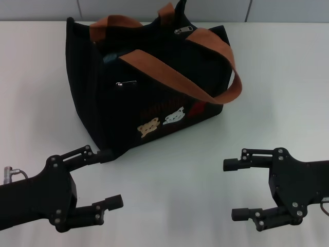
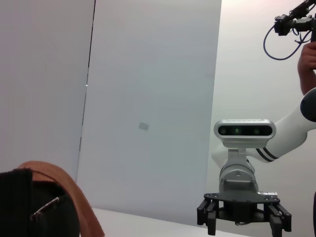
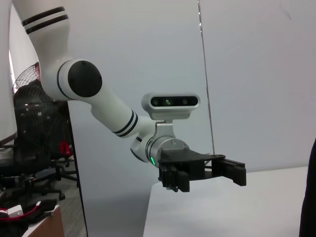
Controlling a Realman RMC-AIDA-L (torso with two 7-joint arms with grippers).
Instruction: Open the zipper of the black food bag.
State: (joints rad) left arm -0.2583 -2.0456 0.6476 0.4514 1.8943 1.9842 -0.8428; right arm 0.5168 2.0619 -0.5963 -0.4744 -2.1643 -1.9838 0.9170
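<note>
White worktop (image 1: 288,77), pale wall panels behind. Black food bag (image 1: 149,92) upright toward the far side, left of centre, orange-brown straps (image 1: 205,56) draped over the top and front, bear patches (image 1: 162,122) facing forward. Zipper (image 1: 183,30) along the top, silver pull tab near the far end. Left claw (image 1: 109,179) spread wide, just beside the bag's near corner. Right claw (image 1: 232,189) likewise wide, low over bare worktop, well apart from the bag.

black food bag (image 2: 29,207), orange-brown strap (image 2: 74,197) | right gripper (image 2: 244,213) beyond, fingers apart
</note>
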